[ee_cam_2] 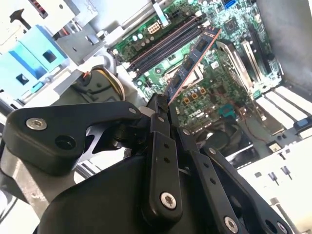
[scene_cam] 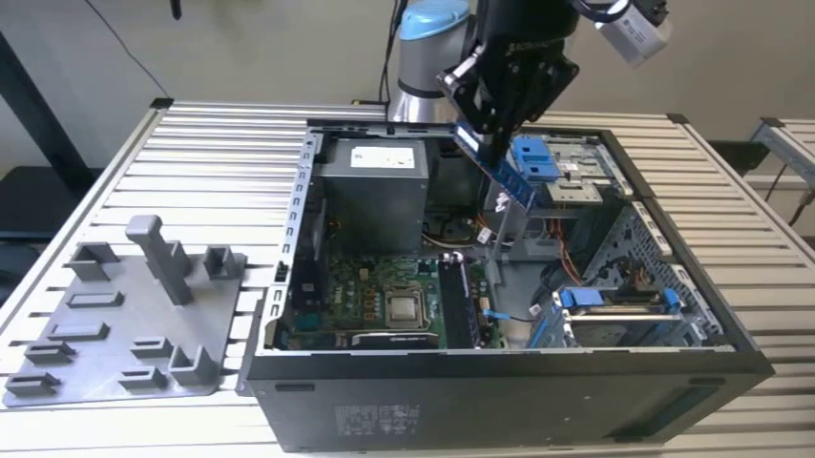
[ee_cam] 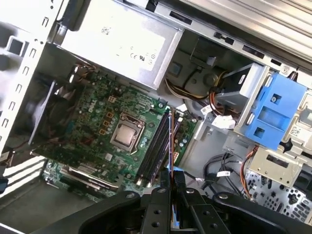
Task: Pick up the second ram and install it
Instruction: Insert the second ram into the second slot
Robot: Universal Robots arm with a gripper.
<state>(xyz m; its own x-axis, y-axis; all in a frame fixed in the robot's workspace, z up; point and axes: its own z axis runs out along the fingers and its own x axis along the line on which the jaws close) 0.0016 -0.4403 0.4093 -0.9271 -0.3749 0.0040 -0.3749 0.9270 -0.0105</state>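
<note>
Your claw (ee_cam_2: 159, 105) grips the memory stick (ee_cam_2: 192, 63) above the open computer case (scene_cam: 510, 361).
Clenched near the middle, it seems; the stick hangs tilted over the green motherboard (ee_cam: 97, 122), well above the slots (ee_cam: 156, 146), not yet seated.

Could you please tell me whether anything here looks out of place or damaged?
Nothing looks damaged or spilled. The second ram hangs tilted above the motherboard, clamped in the pincer, not in a slot.

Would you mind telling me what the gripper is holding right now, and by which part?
The gripper holds the second ram, with its jaws shut near the middle of the stick. The rest juts out free over the motherboard.
</note>
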